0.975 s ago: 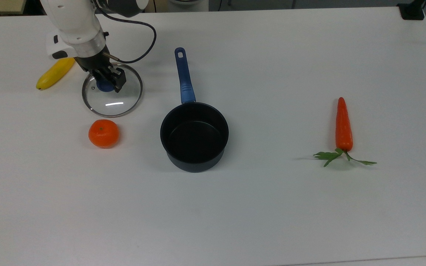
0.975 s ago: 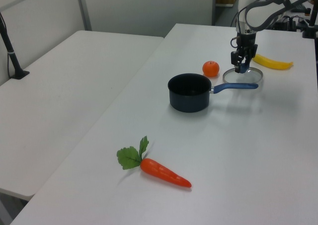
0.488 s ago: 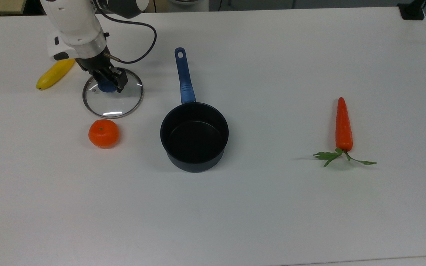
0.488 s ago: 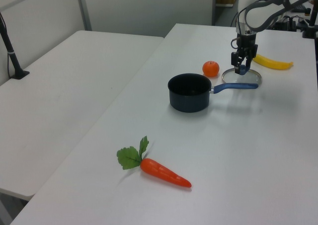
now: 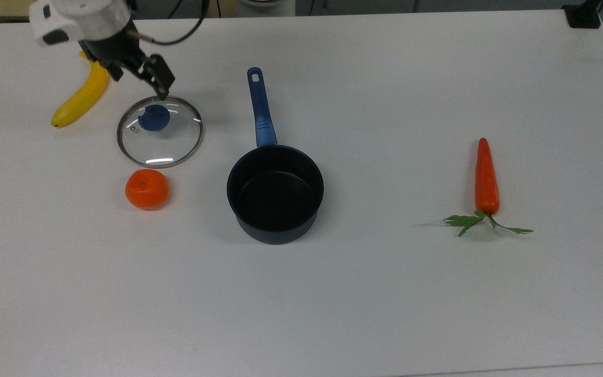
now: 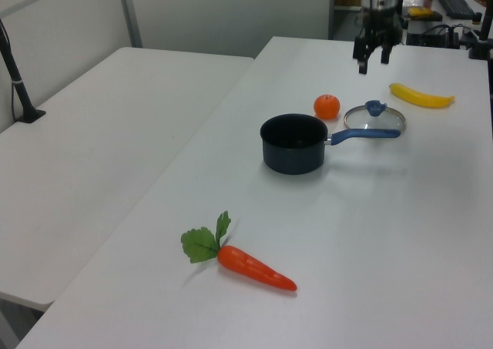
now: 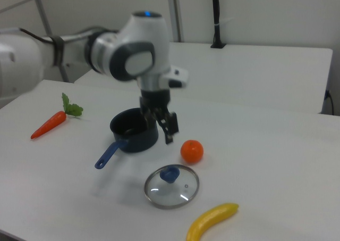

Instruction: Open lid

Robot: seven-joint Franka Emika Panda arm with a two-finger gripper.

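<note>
The lid (image 5: 159, 131) is lying flat on the bench (image 5: 385, 293), beside the saucepan (image 5: 275, 193), between banana (image 5: 80, 97) and orange (image 5: 146, 189). The pincer (image 6: 373, 56) is being held open, empty, above. Little risk is being judged; a careless descent could knock the lid.

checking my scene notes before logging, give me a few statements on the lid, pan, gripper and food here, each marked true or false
1. The lid sits on the saucepan. False: it lies flat on the table, apart from the pan.
2. The gripper is open and holds nothing. True.
3. The saucepan is empty. True.
4. The orange rests on the lid. False: it sits on the table beside the lid's rim.
5. The carrot lies beside the banana. False: in the top view the carrot is far to the right and the banana far to the left.
6. The gripper is raised above the table, clear of the lid's blue knob. True.
</note>
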